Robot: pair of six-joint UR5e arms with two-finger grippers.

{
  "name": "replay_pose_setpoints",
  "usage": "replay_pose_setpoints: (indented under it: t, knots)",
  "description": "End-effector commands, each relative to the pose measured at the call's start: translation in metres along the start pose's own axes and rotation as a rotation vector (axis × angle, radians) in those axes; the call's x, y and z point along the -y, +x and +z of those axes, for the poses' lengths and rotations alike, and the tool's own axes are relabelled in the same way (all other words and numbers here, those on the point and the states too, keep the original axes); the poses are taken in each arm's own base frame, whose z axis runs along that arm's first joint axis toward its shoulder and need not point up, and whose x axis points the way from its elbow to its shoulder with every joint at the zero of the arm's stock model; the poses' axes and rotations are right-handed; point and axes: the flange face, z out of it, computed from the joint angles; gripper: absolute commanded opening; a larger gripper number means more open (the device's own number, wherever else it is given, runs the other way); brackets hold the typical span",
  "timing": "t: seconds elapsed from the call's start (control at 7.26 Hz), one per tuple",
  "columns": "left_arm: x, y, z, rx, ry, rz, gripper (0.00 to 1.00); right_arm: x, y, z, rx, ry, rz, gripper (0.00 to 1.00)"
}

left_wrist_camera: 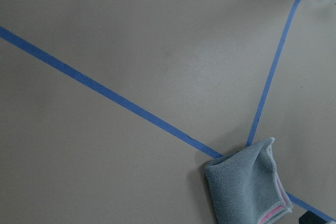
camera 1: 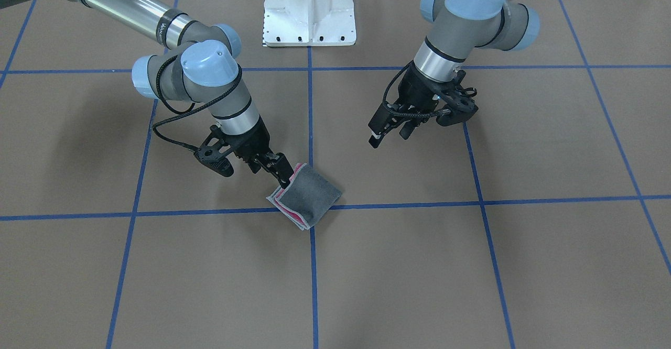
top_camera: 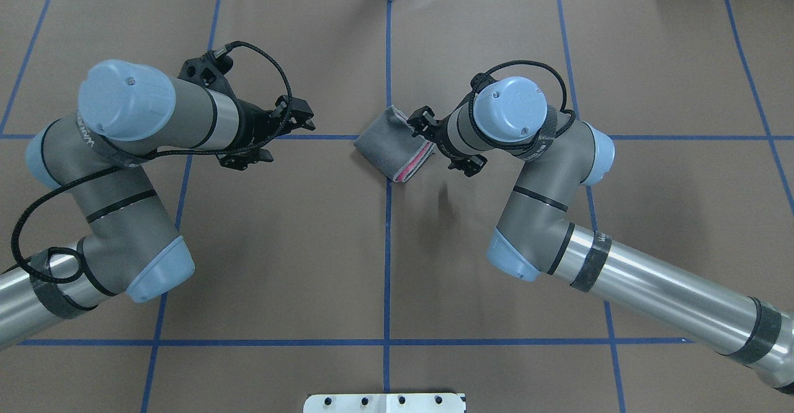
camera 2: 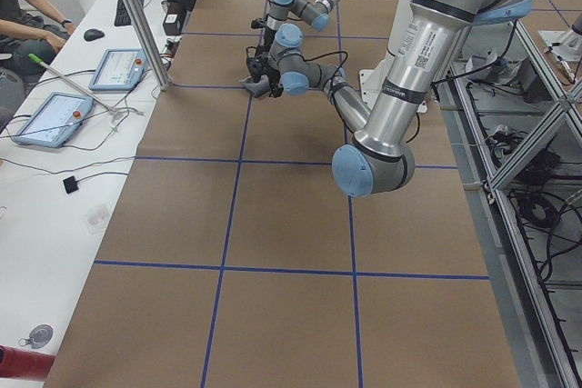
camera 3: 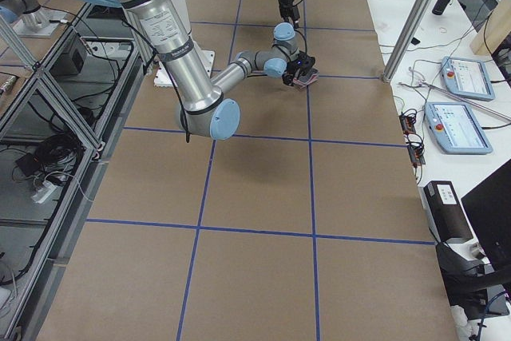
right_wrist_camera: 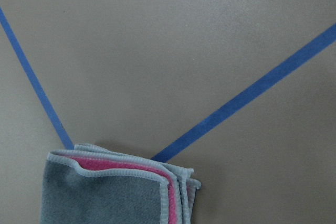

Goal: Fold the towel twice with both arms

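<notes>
Faintly, white lettering (camera 1: pixel 165 27) on right arm (camera 1: pixel 120 4), unreadable; towel (camera 1: pixel 310 194) folded, grey outward.

Small folded grey-and-pink terry towel (camera 1: pixel 309 198) on brown paper-covered table (camera 1: pixel 472 286) where blue tape lines (camera 1: pixel 409 204) cross, black right gripper (camera 1: pixel 284 180) open above its right edge, black left gripper (camera 1: pixel 389 139) well apart to its left.
</notes>
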Motion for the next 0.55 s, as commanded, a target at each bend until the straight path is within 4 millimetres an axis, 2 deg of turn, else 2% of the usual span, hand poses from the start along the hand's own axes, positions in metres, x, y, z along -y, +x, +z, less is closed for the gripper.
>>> replay_pose_setpoints:
  t: [0.0,0.14,0.41]
  knots:
    - [-0.014,0.003,0.014,0.013,-0.019,-0.001,1.0,0.016,0.007,-0.012,0.006,0.013,0.016,0.98]
    - [-0.023,0.012,0.032,0.025,-0.028,0.004,1.0,0.019,0.02,-0.017,0.004,0.012,0.017,0.98]
    - [-0.024,0.018,0.042,0.035,-0.031,0.003,1.0,0.02,0.022,-0.011,-0.005,0.018,0.022,0.95]
